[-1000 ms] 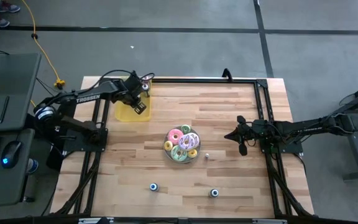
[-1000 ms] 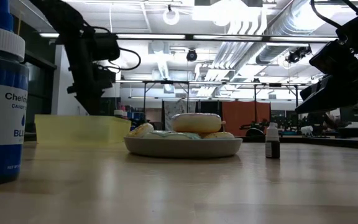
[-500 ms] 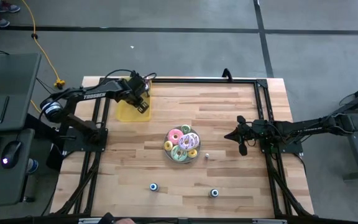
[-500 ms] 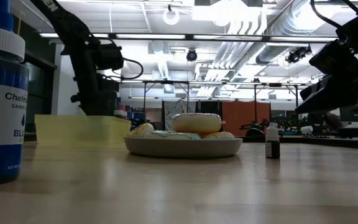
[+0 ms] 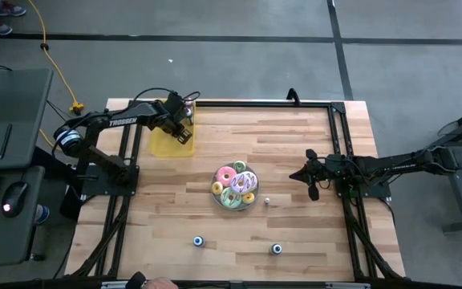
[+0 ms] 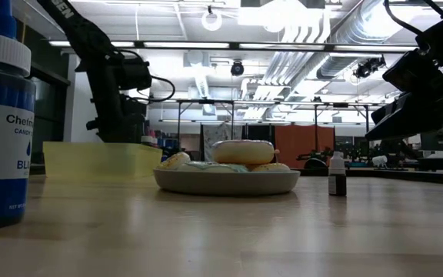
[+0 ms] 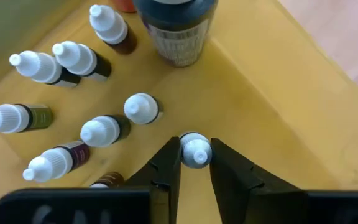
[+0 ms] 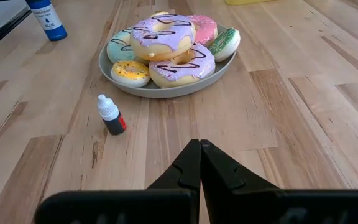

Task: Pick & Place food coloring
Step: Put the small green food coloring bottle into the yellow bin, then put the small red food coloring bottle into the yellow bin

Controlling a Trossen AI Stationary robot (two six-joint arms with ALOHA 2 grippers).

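Wooden desk (image 5: 295,233) under both arms; left arm lettered TROSSEN. Yellow tray (image 7: 278,93) holds food coloring bottles (image 7: 104,129). Left gripper (image 7: 195,158) inside tray, pinching white-capped bottle (image 7: 196,151). Right gripper (image 8: 199,163) closed, empty, near small bottle (image 8: 111,116).

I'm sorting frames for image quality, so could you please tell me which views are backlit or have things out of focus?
Low view: bright ceiling lights backlight the scene, leaving both arms as silhouettes and the near blue bottle soft. Left wrist view: evenly lit, but the left gripper body is blurred and the large dark bottle is cropped. Right wrist view: doughnuts sharp, right gripper blurred.
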